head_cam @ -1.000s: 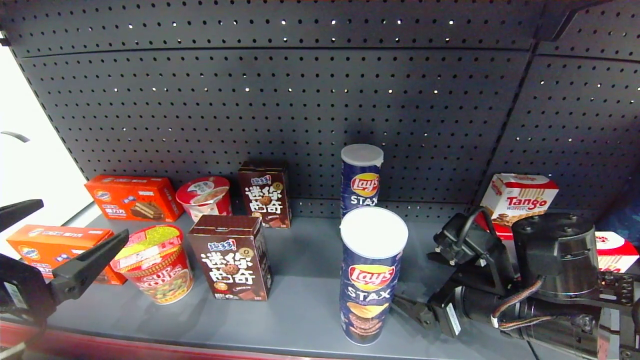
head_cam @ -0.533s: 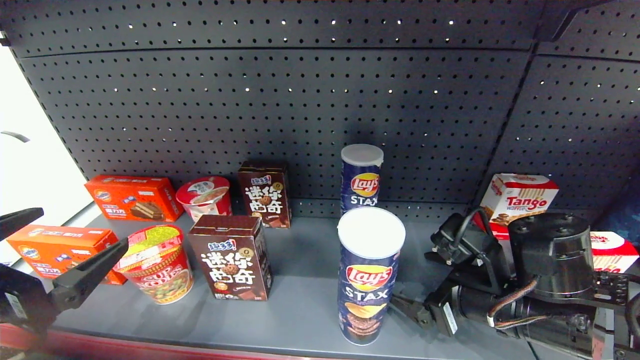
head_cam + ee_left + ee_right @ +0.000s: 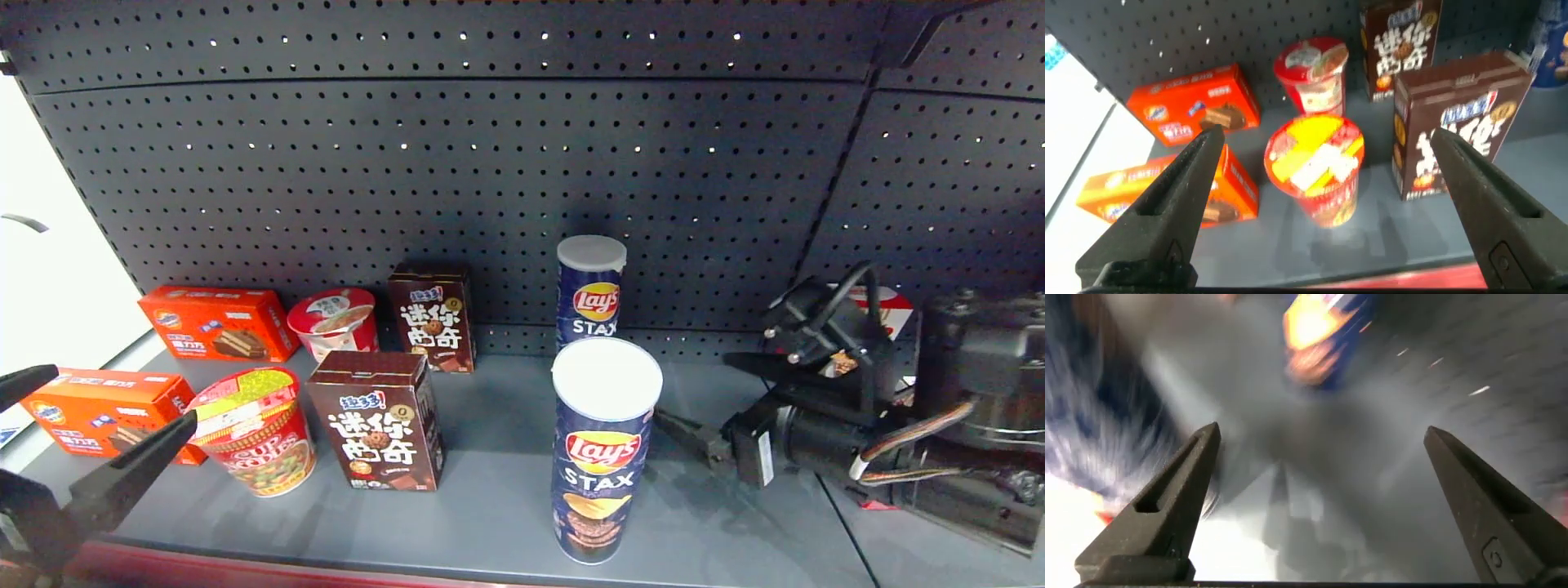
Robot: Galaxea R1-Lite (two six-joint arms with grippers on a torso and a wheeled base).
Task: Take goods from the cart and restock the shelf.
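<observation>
The grey shelf [image 3: 490, 523] is stretching across the whole scene, with a dark pegboard wall [image 3: 408, 163] rising behind it. On the right side the right gripper [image 3: 1323, 431] is lying low over the shelf, jaws spread wide and holding nothing. It is sitting just beside the front chip can [image 3: 604, 457], pointing at the can's right side but not gripping it. That can is standing upright near the front edge, and the rear chip can [image 3: 589, 294] is standing straight behind it against the wall.

Over on the left, the left gripper [image 3: 1324, 137] is hovering at the front corner, jaws wide apart and empty, facing the front noodle cup [image 3: 253, 433].

Moving down in size, the front brown box [image 3: 380, 425] is standing just right of that cup, with the rear brown box [image 3: 431, 314] behind it. The front orange box [image 3: 90, 404] and rear orange box [image 3: 216, 322] are lying at the far left. The rear noodle cup [image 3: 333, 320] is sitting between the rear orange and rear brown boxes.
</observation>
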